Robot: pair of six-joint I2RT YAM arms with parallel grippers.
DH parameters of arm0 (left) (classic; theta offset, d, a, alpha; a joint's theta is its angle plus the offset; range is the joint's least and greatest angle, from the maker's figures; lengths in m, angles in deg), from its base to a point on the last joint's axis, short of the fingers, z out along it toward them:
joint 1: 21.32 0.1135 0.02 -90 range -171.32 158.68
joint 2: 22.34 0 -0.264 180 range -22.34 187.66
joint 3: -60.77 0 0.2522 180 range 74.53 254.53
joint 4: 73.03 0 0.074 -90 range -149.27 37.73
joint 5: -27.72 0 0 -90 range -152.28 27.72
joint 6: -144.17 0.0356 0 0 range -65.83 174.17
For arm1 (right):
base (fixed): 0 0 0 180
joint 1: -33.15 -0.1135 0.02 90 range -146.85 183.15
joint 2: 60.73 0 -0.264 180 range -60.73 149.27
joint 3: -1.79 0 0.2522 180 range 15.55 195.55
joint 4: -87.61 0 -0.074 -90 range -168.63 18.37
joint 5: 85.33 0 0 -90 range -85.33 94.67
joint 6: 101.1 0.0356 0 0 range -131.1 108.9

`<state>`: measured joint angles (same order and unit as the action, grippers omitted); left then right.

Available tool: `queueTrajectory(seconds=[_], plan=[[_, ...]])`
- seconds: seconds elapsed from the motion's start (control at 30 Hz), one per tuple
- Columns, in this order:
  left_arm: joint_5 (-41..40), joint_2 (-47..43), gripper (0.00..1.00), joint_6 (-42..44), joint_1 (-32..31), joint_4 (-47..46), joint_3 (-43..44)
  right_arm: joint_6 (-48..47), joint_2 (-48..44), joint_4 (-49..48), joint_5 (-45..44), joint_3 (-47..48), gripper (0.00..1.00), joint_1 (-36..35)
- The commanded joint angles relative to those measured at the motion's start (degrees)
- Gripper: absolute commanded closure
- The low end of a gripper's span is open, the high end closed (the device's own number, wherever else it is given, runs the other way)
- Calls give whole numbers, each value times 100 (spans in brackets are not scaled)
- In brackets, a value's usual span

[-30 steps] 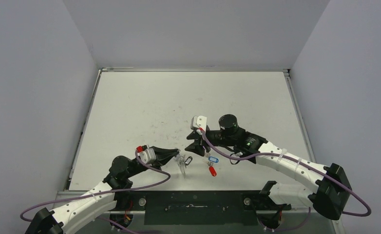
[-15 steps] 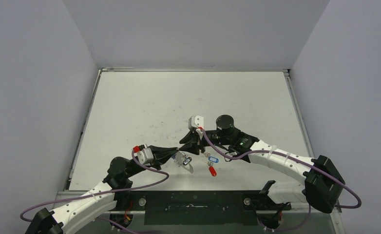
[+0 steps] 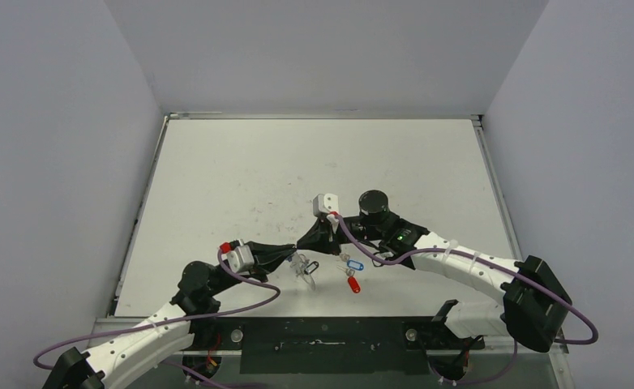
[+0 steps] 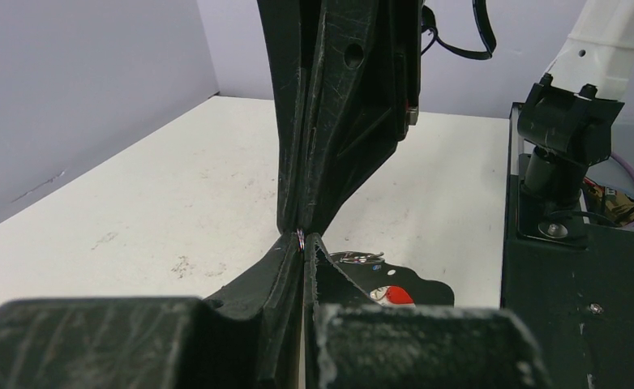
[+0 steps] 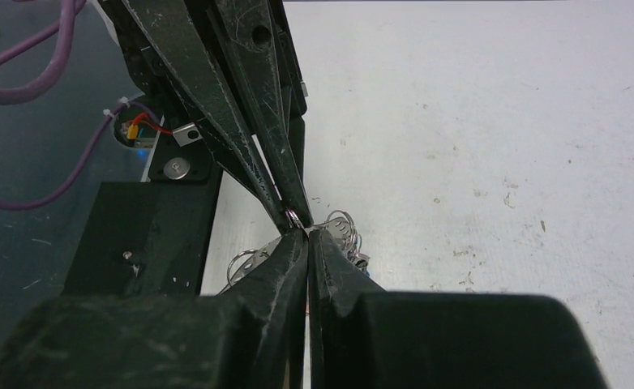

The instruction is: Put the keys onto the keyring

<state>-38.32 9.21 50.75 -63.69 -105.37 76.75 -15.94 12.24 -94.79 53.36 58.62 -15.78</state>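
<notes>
Left end effector (image 4: 304,243) pinches the keyring (image 5: 293,217), fully closed; right end effector (image 5: 307,237), closed too, meets it tip-to-tip.

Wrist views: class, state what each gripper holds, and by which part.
The left gripper and the right gripper each pinch the keyring by its thin wire rim, with their fingertips meeting.

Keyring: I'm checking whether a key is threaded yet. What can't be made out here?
1. The keyring: too thin to trace in the top view; in both wrist views only a sliver shows between tool tips.
2. The blue tag and red tag show in the top view; their blades are too small.
3. Whether the right tool pinches the ring alongside the left tool: the tips cover the contact.
</notes>
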Motion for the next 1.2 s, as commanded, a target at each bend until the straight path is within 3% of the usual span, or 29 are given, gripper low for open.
queueTrajectory(seconds=[0.0,0.3,0.47,0.6,1.17], plan=[[-64,-123,100,-60,-8,-299,160,-124,-132,-344,344,33,100,-47],[-103,-418,100,52,-15,216,257,-628,-510,528,-36,130,100,-38],[-48,-443,100,61,-16,233,291,-583,-435,484,-60,123,75,-33],[10,-424,100,54,-14,234,317,-431,-288,244,17,138,67,-38],[72,-301,100,17,-15,104,335,-247,61,-304,197,152,70,-173]])
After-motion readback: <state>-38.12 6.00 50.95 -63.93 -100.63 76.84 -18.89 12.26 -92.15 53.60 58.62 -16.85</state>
